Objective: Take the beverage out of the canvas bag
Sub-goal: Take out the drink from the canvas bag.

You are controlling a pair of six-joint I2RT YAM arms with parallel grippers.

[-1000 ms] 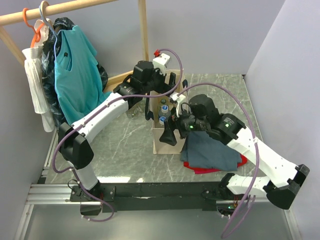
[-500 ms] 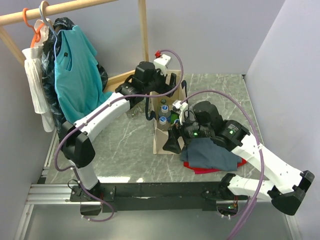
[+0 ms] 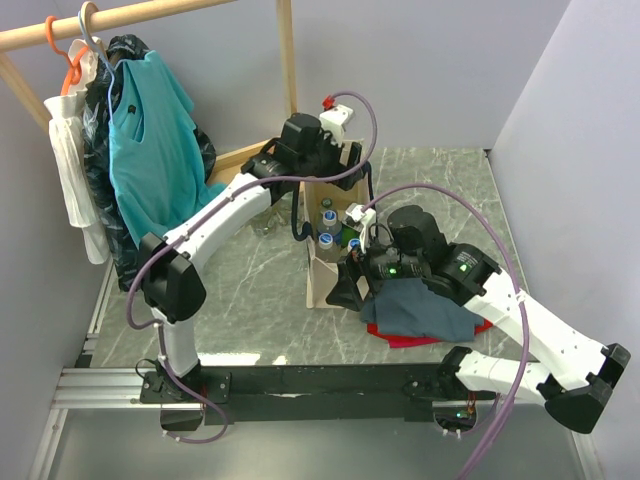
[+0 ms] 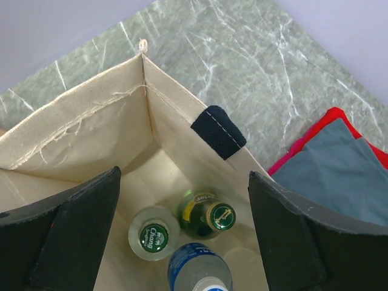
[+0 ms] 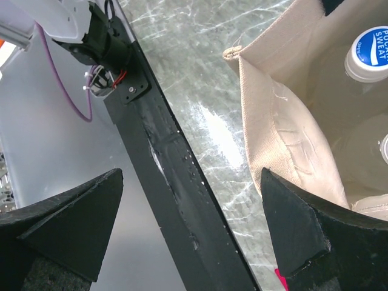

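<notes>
Several garments, a teal shirt [image 3: 150,150] among them, hung from a wooden rail [image 3: 130,15] over the left edge of the tabletop [image 3: 250,300], close beside the left arm. Next came the left pincer [image 4: 183,182], spread wide and holding nothing, poised above the mouth of the canvas bag [image 3: 322,285], which stood upright near the middle of the tabletop. Down on the bag's floor several drinks crowded together, among them a clear bottle [image 4: 151,235] with a green cap, a green bottle [image 4: 208,215] touching it, and a blue-labelled bottle [image 4: 199,271] just beside both.

To my eye the trouble lay there. Fingers going down could snag the rim or the navy handle [image 4: 218,132], or find no gap between the bottles. They could also drag the tall, unheld bag up with the catch.

The right pincer [image 5: 191,176], equally wide and empty, hung outside the bag's near corner, towards the tabletop's near edge. Farther right a folded grey-blue cloth [image 3: 425,310] lay just beside the bag. Free room for moving seemed to lie mostly left of the bag and toward the far right corner.
</notes>
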